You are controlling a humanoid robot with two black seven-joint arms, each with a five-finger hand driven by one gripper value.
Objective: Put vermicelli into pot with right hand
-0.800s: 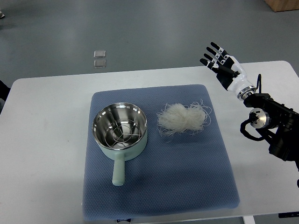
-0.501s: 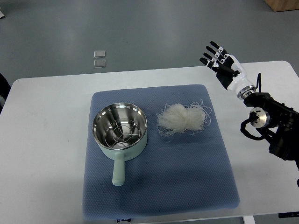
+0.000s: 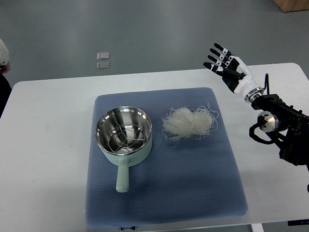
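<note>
A loose white bundle of vermicelli (image 3: 189, 122) lies on the blue mat (image 3: 164, 193), just right of a pale green pot (image 3: 124, 135) with a steel inside and a wire rack in it. The pot's handle points toward the near edge. My right hand (image 3: 223, 62) hovers above the table's far right part, up and to the right of the vermicelli, fingers spread and holding nothing. Its black arm comes in from the right edge. The left arm does not show.
The white table (image 3: 48, 145) carries the mat. A person's hand and dark sleeve (image 3: 4, 63) show at the far left edge. Two small clear squares (image 3: 103, 60) lie on the grey floor beyond the table.
My right hand has shifted slightly to the left, still spread. A person's hand has come into view at the left edge. Pot and vermicelli have not moved.
</note>
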